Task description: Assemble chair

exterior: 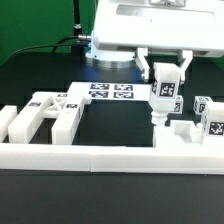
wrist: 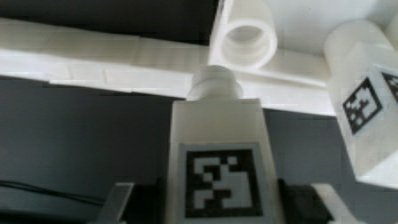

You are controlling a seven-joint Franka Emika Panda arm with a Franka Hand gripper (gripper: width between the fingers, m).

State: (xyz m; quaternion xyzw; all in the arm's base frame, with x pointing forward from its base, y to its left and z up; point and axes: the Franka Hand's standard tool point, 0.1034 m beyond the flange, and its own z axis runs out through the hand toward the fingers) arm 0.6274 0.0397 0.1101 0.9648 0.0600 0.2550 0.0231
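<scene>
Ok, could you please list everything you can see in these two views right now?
white plastic leg with a square marker tag: one, white, upright in the grip, peg end down over the holed part
white plastic part with a round hole: one, white, on the table under the leg
white tagged block: at least one, white, exterior view's right edge
white plastic frame pieces: count unclear, white, exterior view's left
marker board: one, white, mid-table
long low white border rail: one, white, across the front
black table: one, black, under everything
gripper: one, white, closed on the leg
</scene>
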